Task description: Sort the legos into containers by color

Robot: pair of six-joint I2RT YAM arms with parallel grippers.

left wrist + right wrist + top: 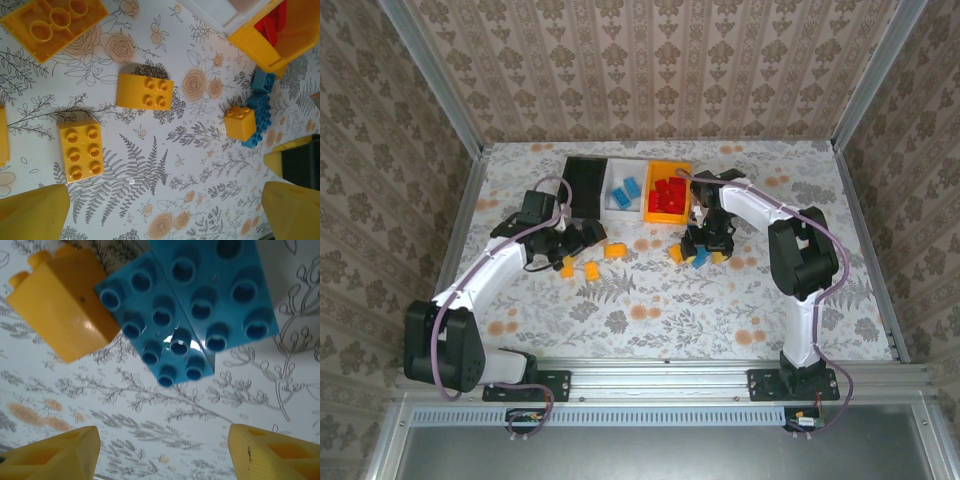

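Right wrist view: one of the two blue legos (200,305) is best squared between the fingertips before closing, and the yellow lego (62,315) just beside them left out. They lie on the counter (150,405) about midway between its far and near edges, right of middle. The right claw (162,450) is held partly open and empty — touching nothing. The left claw (160,212) is spread wide, nothing gripped.

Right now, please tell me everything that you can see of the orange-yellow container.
The orange-yellow container is a small, open-topped rectangular bin that looks like smooth plastic. It stands upright on the flowered table, at the right end of a row of three bins. Its left wall is close against the white bin. Several red legos lie piled inside it.
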